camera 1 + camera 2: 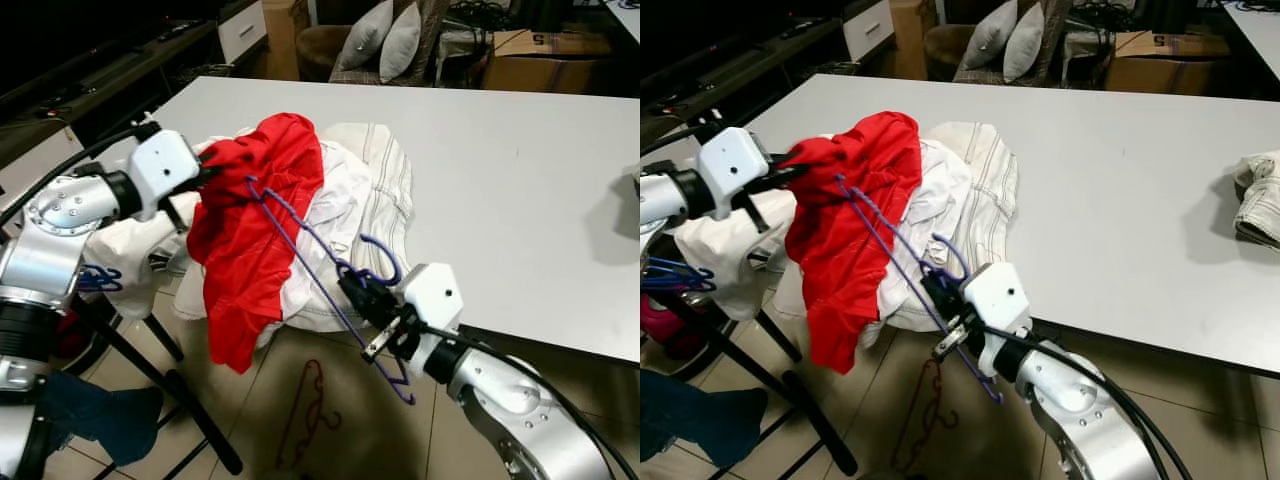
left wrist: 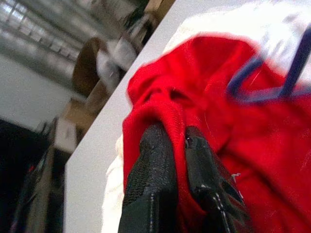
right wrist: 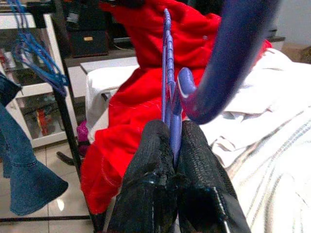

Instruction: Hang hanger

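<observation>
On the bench (image 1: pixel 520 170), the red garment (image 1: pixel 255 220) lies draped over the white laundry pile (image 1: pixel 350 210) at the near edge. The left gripper (image 2: pixel 182 145) pinches its collar, jaws clamped; the right gripper (image 3: pixel 172 141) clamps the purple hanger (image 1: pixel 300 235), its free end still outside, and should slide it gently. No containers appear on the bench.

Bright even indoor light; left wrist view blurred; dark background top left
</observation>
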Controlling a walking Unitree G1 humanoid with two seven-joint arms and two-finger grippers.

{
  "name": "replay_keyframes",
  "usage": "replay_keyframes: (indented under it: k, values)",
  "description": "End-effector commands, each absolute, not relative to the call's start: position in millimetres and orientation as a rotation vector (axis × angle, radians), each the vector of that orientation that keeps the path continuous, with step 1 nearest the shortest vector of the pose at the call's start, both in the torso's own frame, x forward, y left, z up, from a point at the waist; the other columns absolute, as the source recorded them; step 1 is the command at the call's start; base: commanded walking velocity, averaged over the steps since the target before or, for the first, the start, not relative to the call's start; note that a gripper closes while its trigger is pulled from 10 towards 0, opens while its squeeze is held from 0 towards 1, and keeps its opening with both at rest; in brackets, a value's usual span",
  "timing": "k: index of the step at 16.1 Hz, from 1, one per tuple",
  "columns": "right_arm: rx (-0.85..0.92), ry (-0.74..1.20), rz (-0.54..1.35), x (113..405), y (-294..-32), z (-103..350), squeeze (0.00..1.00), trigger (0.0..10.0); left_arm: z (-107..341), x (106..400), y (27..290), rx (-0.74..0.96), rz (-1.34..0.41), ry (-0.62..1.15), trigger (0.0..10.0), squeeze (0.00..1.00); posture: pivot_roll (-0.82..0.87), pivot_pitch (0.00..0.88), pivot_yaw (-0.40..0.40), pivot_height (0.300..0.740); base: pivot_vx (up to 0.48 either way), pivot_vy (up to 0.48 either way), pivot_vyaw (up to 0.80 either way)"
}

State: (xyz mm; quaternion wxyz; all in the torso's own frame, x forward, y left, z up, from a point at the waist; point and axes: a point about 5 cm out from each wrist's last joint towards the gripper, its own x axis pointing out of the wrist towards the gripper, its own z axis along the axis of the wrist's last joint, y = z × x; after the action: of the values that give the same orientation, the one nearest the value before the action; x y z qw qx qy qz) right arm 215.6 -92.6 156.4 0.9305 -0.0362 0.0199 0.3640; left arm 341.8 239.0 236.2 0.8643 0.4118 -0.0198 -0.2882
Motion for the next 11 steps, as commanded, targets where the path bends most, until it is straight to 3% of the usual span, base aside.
replay_keyframes:
  k: [1,11]
  values:
    - [-0.057,0.011,0.75,215,-92,167,0.0,10.0,242,342,248,0.894,-0.553,-0.04,10.0,0.0,0.13,0.012,0.124,0.74,0.0,0.0,0.0]
    - [-0.023,0.05,0.763,237,-84,172,0.0,10.0,237,336,226,0.88,-0.637,-0.086,10.0,0.0,0.13,0.0,0.109,0.74,0.0,0.0,0.0]
